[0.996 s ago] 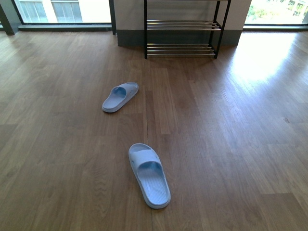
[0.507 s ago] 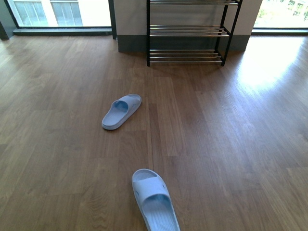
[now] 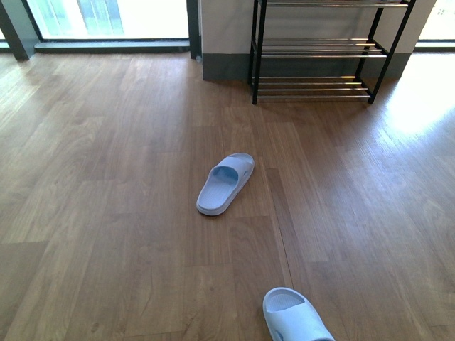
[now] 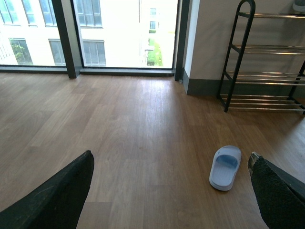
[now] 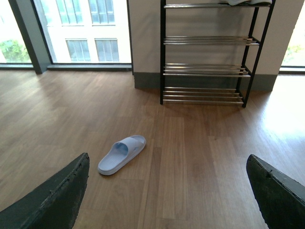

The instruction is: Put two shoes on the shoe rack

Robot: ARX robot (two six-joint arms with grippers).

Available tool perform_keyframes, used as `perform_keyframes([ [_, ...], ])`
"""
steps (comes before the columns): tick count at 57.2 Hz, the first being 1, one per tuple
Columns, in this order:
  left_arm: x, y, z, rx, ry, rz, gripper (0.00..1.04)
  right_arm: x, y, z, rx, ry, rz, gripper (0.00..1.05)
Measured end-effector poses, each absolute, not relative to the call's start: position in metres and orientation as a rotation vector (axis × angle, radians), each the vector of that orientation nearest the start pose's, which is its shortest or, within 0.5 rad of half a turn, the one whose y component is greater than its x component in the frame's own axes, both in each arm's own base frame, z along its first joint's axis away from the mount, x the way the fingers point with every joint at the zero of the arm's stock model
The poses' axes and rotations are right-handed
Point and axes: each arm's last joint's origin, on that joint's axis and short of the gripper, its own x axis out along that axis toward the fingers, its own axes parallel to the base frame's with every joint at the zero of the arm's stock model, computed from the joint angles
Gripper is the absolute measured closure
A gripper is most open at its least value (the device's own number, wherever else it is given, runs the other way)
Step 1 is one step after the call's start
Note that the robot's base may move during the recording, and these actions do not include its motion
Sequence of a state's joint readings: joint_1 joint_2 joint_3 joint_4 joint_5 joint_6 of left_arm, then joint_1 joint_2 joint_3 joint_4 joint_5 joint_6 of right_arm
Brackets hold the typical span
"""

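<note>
Item 1. Pale blue foam slide: lies sole-down on the brown wood-plank floor, mid-room, its toe end angled toward the rack and well apart from it. Both wrist views show it too, untouched.

Item 2. Second pale blue foam slide: on the floor at the near edge of the front view, cut off by the frame, with only its toe part showing. It is well apart from the first slide.

Item 3. Black metal-framed shoe rack with chrome rod shelves: stands against the white wall with a grey skirting, to the right of the large floor-level window. The lower shelves hold no shoes. A pale object sits on the top shelf in the right wrist view, but it is cropped and cannot be identified.

Item 4. Left gripper: its dark fingers are spread wide and hold nothing, above the floor.

Item 5. Right gripper: its jaws are likewise spread wide and empty, facing the rack.
</note>
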State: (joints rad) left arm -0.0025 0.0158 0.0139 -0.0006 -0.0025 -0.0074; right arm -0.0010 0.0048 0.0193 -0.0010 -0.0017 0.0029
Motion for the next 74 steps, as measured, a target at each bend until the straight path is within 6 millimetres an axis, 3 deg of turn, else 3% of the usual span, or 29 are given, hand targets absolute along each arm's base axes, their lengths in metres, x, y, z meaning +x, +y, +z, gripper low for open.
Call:
perform_keyframes([
  [5, 0.098, 0.000, 0.167, -0.007, 0.002, 0.000, 0.09, 0.097, 0.000, 0.170, 0.003, -0.013, 0.002, 0.09],
  [8, 0.098, 0.000, 0.167, -0.008, 0.002, 0.000, 0.09, 0.099, -0.002, 0.167, -0.037, 0.106, -0.035, 0.09],
  [25, 0.098, 0.000, 0.167, -0.007, 0.002, -0.002, 0.09, 0.165, -0.010, 0.134, -0.094, 0.447, 0.021, 0.09],
  [30, 0.098, 0.000, 0.167, -0.007, 0.002, -0.002, 0.09, 0.194, -0.008, 0.107, -0.139, 0.544, 0.059, 0.09],
  [36, 0.098, 0.000, 0.167, -0.007, 0.002, -0.002, 0.09, 0.213, -0.006, 0.073, -0.178, 0.636, 0.099, 0.09],
  [43, 0.098, 0.000, 0.167, -0.007, 0.002, -0.002, 0.09, 0.225, -0.007, 0.030, -0.229, 0.741, 0.140, 0.09],
  [52, 0.098, 0.000, 0.167, -0.007, 0.002, -0.002, 0.09, 0.228, -0.016, -0.051, -0.293, 0.906, 0.207, 0.09],
  [64, 0.098, 0.000, 0.167, -0.007, 0.002, -0.002, 0.09, 0.239, -0.027, -0.102, -0.297, 0.979, 0.196, 0.09],
  [74, 0.098, 0.000, 0.167, -0.007, 0.002, -0.002, 0.09, 0.255, -0.024, -0.133, -0.285, 0.983, 0.205, 0.09],
])
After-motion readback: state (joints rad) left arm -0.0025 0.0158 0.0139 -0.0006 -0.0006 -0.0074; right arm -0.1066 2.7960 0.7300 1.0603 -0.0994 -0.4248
